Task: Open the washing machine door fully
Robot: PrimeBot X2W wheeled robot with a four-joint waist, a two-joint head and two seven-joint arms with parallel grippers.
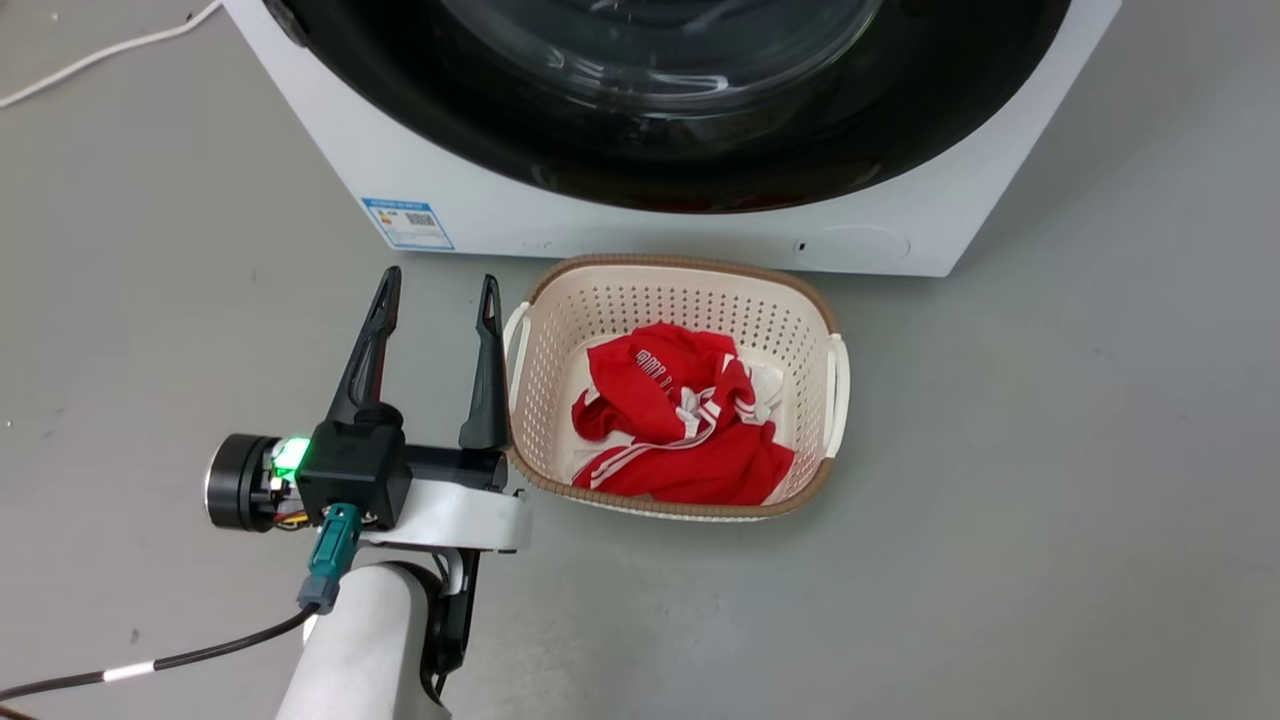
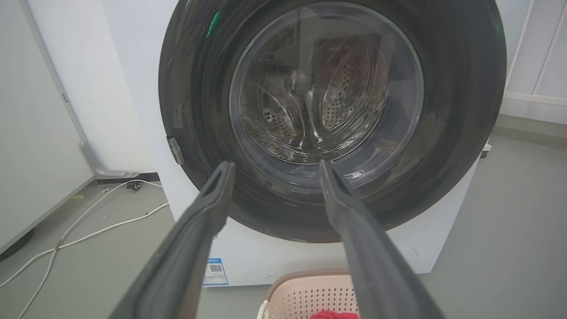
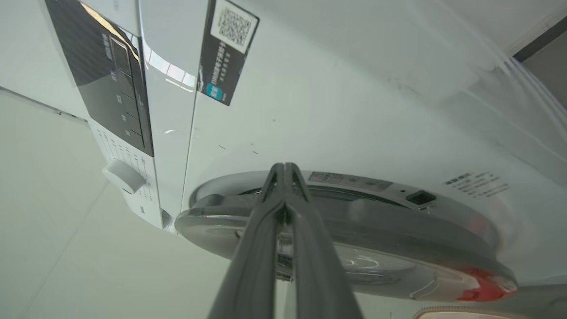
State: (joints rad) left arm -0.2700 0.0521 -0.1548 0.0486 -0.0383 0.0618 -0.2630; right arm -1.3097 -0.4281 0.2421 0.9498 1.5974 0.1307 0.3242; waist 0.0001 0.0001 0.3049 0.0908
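Head view, lower left: left gripper [image 1: 440,282], fingers apart and empty, beside the basket [image 1: 680,263]; washing machine door [image 1: 560,150] along the top. Left wrist view: door fills the centre. Right wrist view: right gripper [image 3: 285,169], fingers together, tips at the barely ajar door's rim; most of the swing is left.

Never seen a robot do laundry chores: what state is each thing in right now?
washing machine door: slightly ajar, not fully open.
left gripper: open, holding nothing.
right gripper: shut, tips at the door's edge.
laundry basket: upright, holding red clothing.
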